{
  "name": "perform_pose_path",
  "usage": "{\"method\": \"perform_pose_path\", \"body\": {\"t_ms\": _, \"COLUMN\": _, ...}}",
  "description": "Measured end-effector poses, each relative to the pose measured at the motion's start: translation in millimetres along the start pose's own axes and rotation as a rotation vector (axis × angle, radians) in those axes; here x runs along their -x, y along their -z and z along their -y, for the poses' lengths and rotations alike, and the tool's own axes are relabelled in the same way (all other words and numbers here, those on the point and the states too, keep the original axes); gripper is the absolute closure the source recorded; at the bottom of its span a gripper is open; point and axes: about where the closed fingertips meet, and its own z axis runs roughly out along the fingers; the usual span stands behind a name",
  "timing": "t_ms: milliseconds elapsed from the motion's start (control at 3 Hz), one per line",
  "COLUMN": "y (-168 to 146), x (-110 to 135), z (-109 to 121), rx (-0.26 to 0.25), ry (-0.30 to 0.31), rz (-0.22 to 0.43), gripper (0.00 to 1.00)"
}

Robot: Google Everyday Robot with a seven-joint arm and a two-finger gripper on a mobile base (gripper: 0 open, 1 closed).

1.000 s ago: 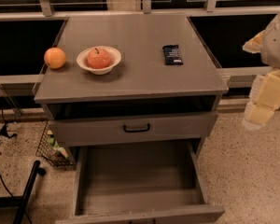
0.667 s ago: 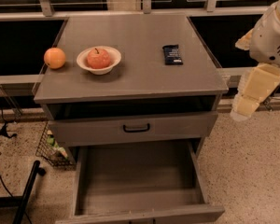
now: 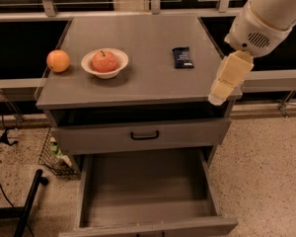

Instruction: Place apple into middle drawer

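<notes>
The task is at its start. The small round red apple with yellowish patches and a short dark stem [image 3: 104, 61] sits in a shallow white bowl [image 3: 90, 66] on the left part of the grey desk [image 3: 148, 83], not yet picked up. Just left of the bowl, near the desk's left edge, lies a smooth orange round fruit [image 3: 58, 60]. A dark blue snack packet [image 3: 182, 57] lies well apart on the right side of the top.

One part looks ready. The wide, shallow grey middle drawer [image 3: 143, 181] is pulled out toward the near side, and its flat floor is bare. Above it, the grey drawer with the black bar handle [image 3: 144, 135] is closed.

The robot's cream-coloured gripper [image 3: 216, 97] hangs at the desk's right near corner, pointing down and to the left. It is well apart from the apple and carries nothing that shows. Whether it is apart or together I cannot tell.

By my judgement nearly everything is left to do. The gripper has to travel left across the top to the bowl and take the apple out without disturbing the orange fruit. It then has to carry the apple forward over the near edge, lower it into the open drawer and let go. Closing the drawer is not asked for.
</notes>
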Motion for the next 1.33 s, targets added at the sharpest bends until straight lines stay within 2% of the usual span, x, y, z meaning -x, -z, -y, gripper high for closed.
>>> {"method": "perform_pose_path", "body": {"t_ms": 333, "y": -10, "x": 30, "z": 14, "rx": -0.019, "ry": -0.042, "rz": 0.049, "gripper": 0.00}}
{"method": "perform_pose_path", "body": {"t_ms": 667, "y": -16, "x": 72, "z": 24, "rx": -0.028, "ry": -0.071, "rz": 0.112, "gripper": 0.00}}
{"method": "perform_pose_path", "body": {"t_ms": 1000, "y": -16, "x": 72, "z": 24, "rx": -0.028, "ry": -0.071, "rz": 0.112, "gripper": 0.00}}
{"method": "perform_pose_path", "body": {"t_ms": 1333, "y": -22, "x": 73, "z": 37, "rx": -0.042, "ry": -0.097, "rz": 0.127, "gripper": 0.00}}
